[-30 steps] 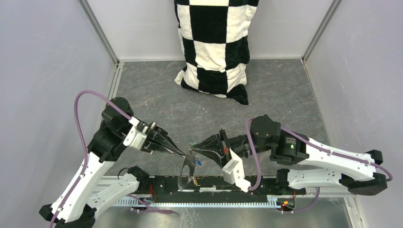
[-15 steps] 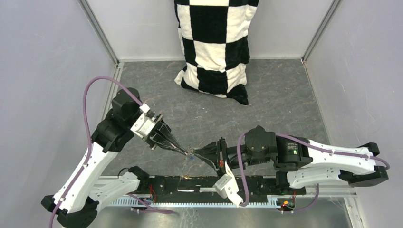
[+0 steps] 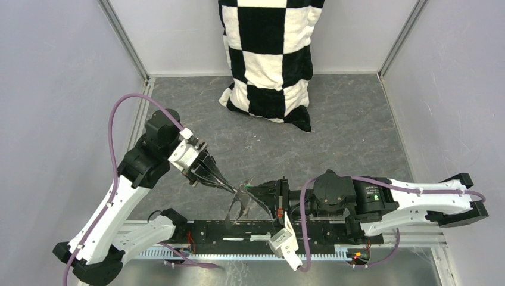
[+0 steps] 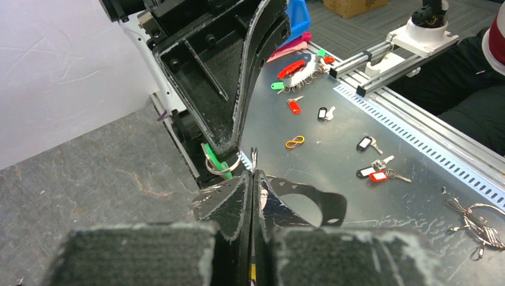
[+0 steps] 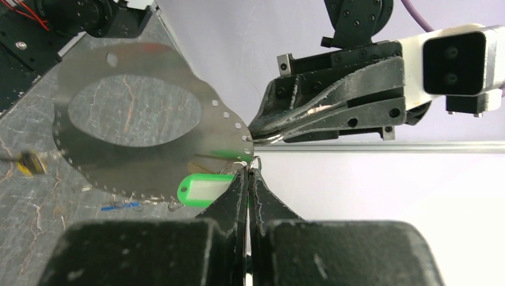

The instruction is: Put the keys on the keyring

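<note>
The table [image 3: 357,119] looks like matt grey stone with pale veins, and the strip [image 4: 333,149] along its near edge is bare shiny metal. The cloth [image 3: 268,53] is soft fabric. The left gripper [image 4: 252,174] and right gripper [image 5: 248,173] have black pads [image 4: 235,202], matt and rough. The keyring [image 5: 214,137] strap is smooth with a dull sheen, its thin ring [image 4: 233,167] is bright metal, and the green key [image 5: 202,189] has a glossy plastic head.

Right arm [image 3: 387,202] — nearer, flatter.

from above, the keys [image 3: 243,189] are too small to tell apart. the blade of the green key [image 5: 202,190] is hidden behind the right tool [image 5: 248,171]. the checkered cloth [image 3: 268,53] runs off the top edge.
</note>
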Available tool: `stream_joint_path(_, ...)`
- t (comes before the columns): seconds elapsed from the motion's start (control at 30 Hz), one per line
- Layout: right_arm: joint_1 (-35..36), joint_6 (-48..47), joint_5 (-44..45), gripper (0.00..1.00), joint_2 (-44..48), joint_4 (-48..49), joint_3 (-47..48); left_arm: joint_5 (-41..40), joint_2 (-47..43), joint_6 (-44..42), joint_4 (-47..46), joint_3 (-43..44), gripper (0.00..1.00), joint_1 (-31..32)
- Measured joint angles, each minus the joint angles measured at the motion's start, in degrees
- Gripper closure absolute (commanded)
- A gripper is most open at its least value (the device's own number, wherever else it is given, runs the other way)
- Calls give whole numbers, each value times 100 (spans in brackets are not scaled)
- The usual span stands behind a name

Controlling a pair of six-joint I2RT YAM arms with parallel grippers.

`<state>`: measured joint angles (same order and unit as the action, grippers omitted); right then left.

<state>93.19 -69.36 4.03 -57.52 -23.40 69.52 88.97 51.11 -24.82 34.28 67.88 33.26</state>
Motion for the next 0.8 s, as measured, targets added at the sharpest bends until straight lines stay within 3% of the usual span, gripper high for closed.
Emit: stream_joint_path(0.8,63,-50,116,100,-68,-153,2,-44,61,-17,37,0,98,0)
